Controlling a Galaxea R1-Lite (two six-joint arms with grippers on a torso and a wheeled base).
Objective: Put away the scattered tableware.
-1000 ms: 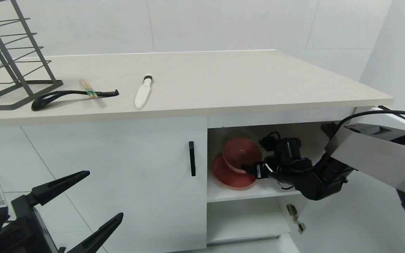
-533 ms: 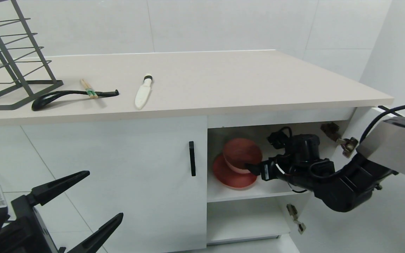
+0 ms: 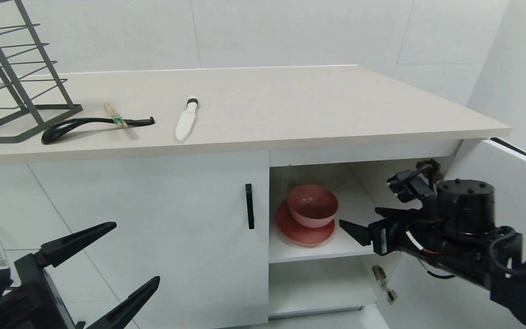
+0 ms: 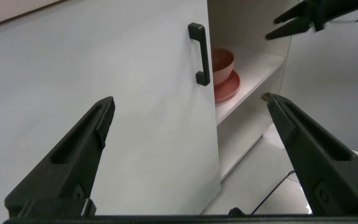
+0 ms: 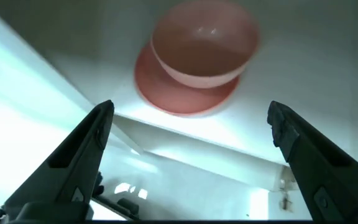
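Note:
A pink bowl [image 3: 312, 205] sits upright on a red plate [image 3: 300, 230] on the upper shelf of the open cabinet; both show again as the bowl [image 5: 204, 43] on the plate [image 5: 185, 93] and, farther off, the bowl [image 4: 224, 60]. My right gripper [image 3: 365, 224] hangs open just outside the cabinet, right of the bowl, holding nothing. My left gripper [image 3: 112, 265] is open low at the left, in front of the closed door. On the counter lie a white knife [image 3: 186, 119], a black ladle [image 3: 89, 124] and chopsticks [image 3: 115, 115].
A black wire rack [image 3: 12, 73] stands at the counter's left end. The closed cabinet door has a black handle [image 3: 249, 206]. The right door [image 3: 505, 169] is swung open beside my right arm. A lower shelf [image 3: 318, 285] lies below.
My right gripper has let go of the pink bowl and drawn back out of the cabinet to the right. The bowl now rests level on the plate. The left arm has not moved.

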